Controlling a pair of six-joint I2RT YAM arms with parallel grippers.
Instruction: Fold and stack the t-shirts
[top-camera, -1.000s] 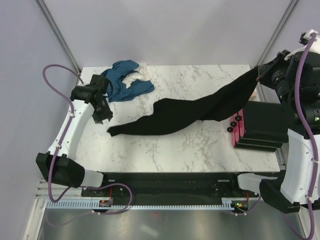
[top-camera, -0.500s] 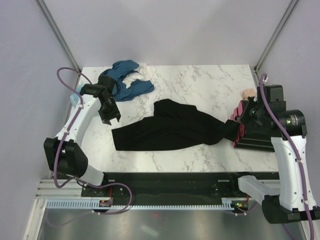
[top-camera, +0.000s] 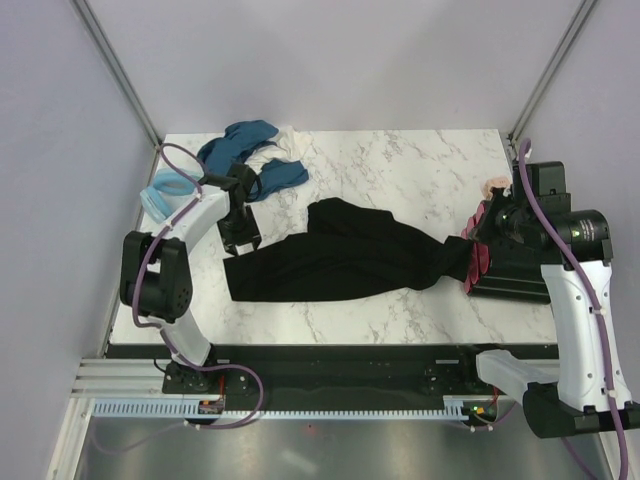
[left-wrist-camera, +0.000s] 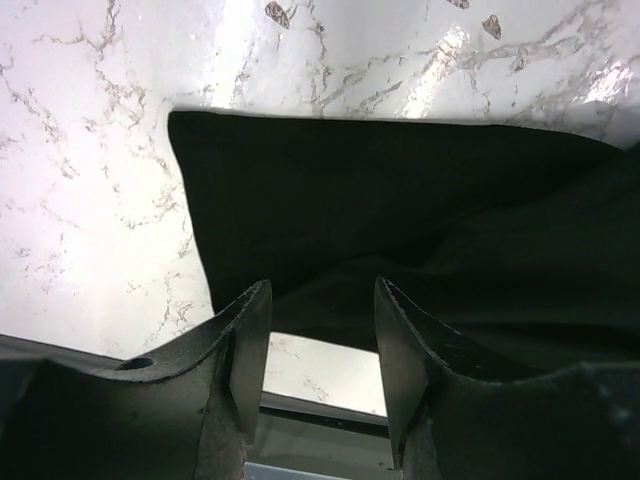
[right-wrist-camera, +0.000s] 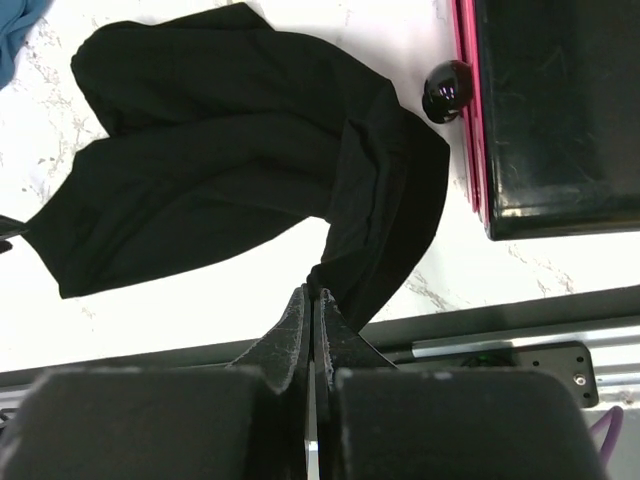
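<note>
The right gripper (right-wrist-camera: 312, 296) is pinching the black shirt (top-camera: 340, 262); the left gripper (left-wrist-camera: 322, 300) is hovering above it, jaws apart.

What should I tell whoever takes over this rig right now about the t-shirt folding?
Grippers: the left end effector is open over the left edge of the black t-shirt, holding nothing. The right end effector is shut, pinching that shirt's right end.
Things: the black t-shirt lies bunched across the middle of the table. The teal-blue and white t-shirts sit crumpled at the far left corner.
Done: nothing visibly folded or stacked.
Left: spread and fold the black one, then the others, and stack them.
</note>
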